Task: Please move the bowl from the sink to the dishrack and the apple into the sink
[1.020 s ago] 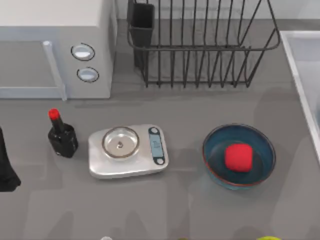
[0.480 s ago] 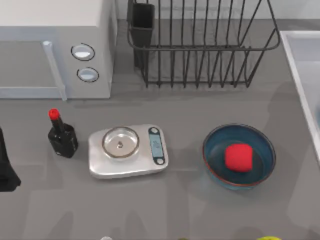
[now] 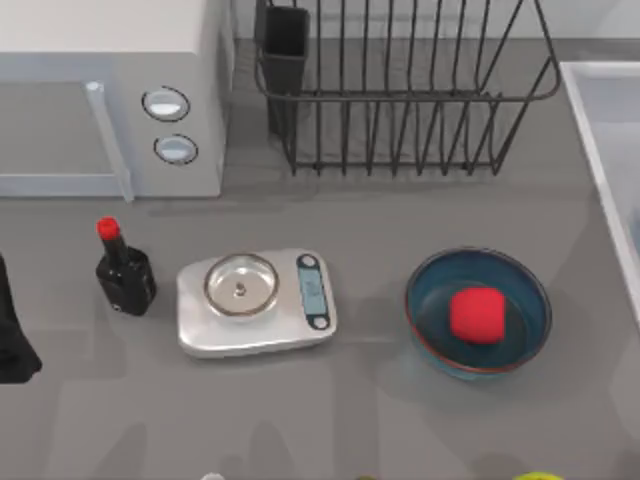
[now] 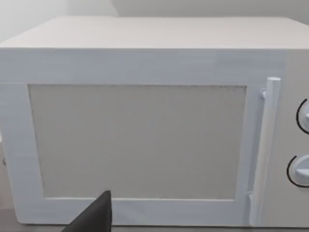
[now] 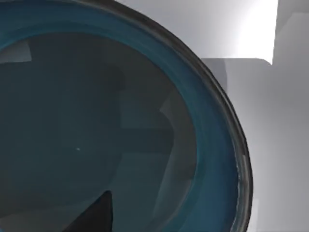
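Here the apple point(image 3: 476, 315) sits inside a teal bowl point(image 3: 478, 312) on the grey surface point(image 3: 380, 220), right of the scale point(image 3: 256, 302). The dishrack point(image 3: 400, 90) behind holds nothing; the sink point(image 3: 608, 130) lies along the right edge. The right wrist view looks closely into another teal bowl point(image 5: 120, 125). I cannot tell either gripper's opening.

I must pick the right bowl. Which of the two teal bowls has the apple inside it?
The bowl on the table, right of the kitchen scale, holds the red apple. The other teal bowl, seen close in the right wrist view against a pale basin, is empty.
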`<state>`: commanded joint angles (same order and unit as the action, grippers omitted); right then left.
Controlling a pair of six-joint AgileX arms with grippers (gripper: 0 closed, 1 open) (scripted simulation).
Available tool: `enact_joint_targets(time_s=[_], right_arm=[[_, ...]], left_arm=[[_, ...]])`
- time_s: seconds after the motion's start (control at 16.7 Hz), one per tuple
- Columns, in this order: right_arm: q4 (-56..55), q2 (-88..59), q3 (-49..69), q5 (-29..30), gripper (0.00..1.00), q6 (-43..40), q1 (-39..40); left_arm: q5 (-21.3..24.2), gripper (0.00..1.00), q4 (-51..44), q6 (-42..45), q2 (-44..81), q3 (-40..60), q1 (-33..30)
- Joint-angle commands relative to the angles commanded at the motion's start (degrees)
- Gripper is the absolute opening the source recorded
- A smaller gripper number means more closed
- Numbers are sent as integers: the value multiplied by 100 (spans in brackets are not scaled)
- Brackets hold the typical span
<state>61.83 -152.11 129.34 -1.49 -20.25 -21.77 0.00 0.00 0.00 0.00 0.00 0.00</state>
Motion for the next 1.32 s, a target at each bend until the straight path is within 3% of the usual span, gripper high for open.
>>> enact_joint_targets(time_s=[0.48, 1.26, 1.32], right_arm=[[-566, -300, -267, 5, 100, 9, 8], [-566, -300, -267, 5, 2, 9, 8], [-566, -300, -267, 5, 0, 9, 8]], left_arm=[[0, 100, 0, 0, 0, 0, 0], [0, 100, 0, 0, 0, 0, 0], [0, 100, 0, 0, 0, 0, 0]])
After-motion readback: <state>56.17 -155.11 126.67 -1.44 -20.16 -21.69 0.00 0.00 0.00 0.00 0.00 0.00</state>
